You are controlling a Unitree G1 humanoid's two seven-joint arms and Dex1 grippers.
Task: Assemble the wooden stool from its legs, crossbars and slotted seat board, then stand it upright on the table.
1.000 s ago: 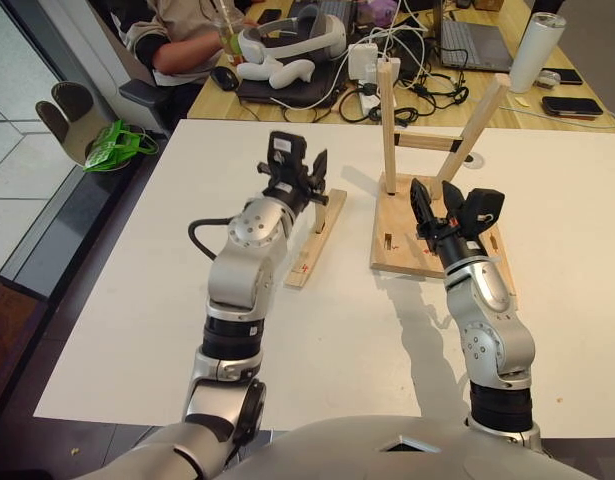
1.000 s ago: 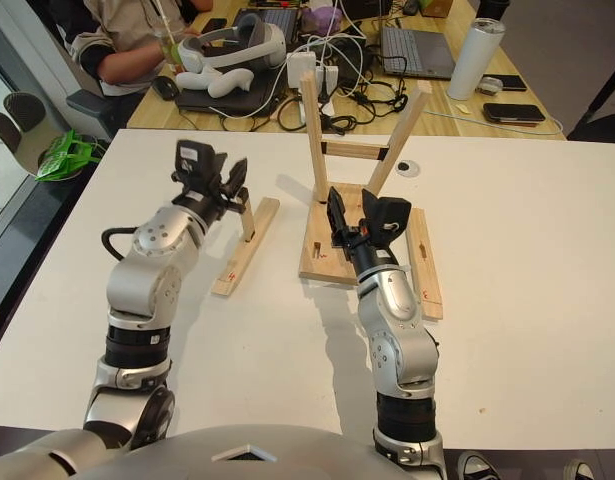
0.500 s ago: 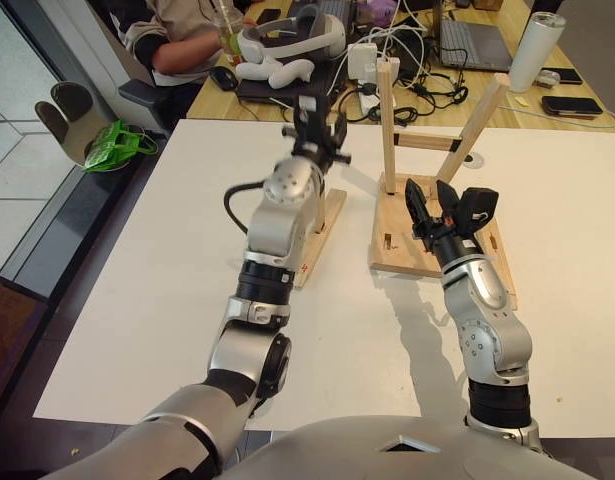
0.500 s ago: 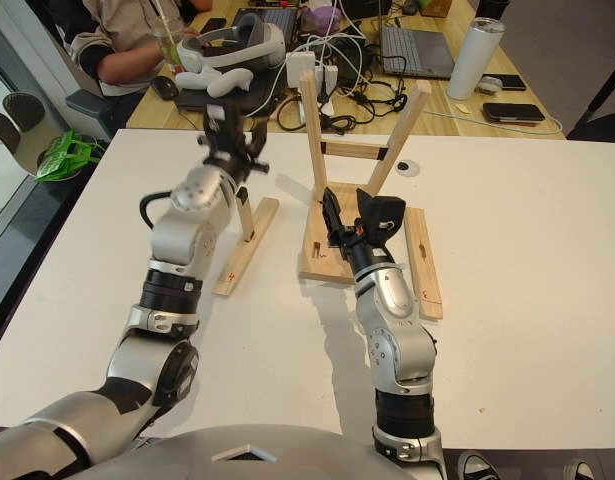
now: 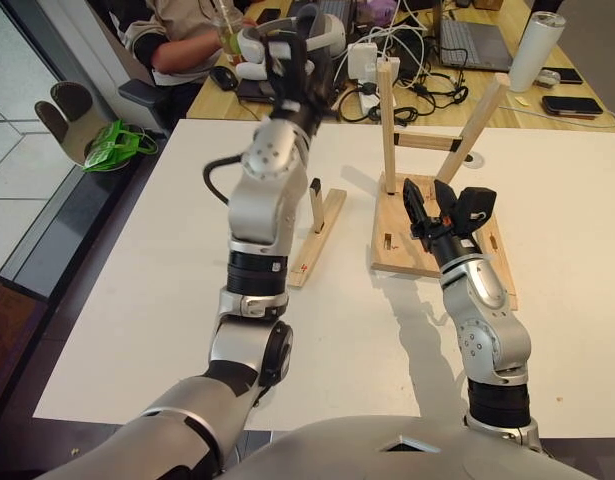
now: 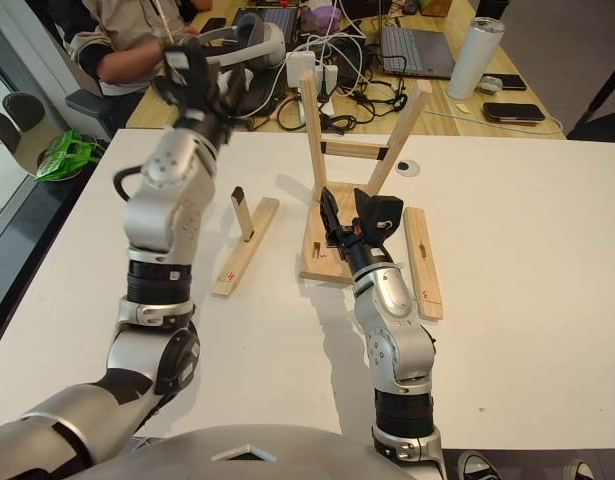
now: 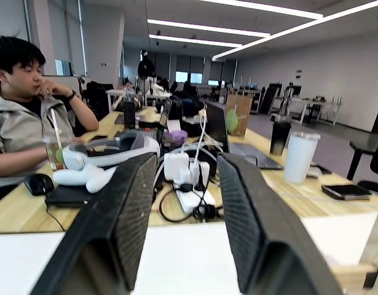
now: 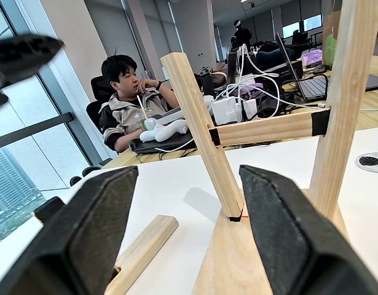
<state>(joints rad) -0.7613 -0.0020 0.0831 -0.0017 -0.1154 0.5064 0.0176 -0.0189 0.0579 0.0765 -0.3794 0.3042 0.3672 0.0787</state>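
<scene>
The slotted seat board (image 5: 399,250) lies flat on the white table with two legs (image 5: 388,125) standing up from it, joined by a crossbar (image 5: 427,142). My right gripper (image 5: 434,205) hovers open well above the board's near half, in front of the legs (image 8: 201,135). A loose wooden bar (image 5: 320,233) with a short upright peg lies to the board's left, and another bar (image 6: 424,262) lies along its right edge. My left gripper (image 5: 287,62) is raised high over the table's far edge, open with nothing between its fingers (image 7: 118,233).
A neighbouring desk behind the table holds a headset (image 6: 237,40), cables, a laptop, a white tumbler (image 5: 535,50) and phones; a person sits there. A cable grommet (image 6: 408,167) is set in the table behind the legs. The near and left table area is bare.
My left arm has lifted from the loose bar's peg and swung up toward the far edge, gripper open. The bar stays on the table. The right arm has hardly moved.
</scene>
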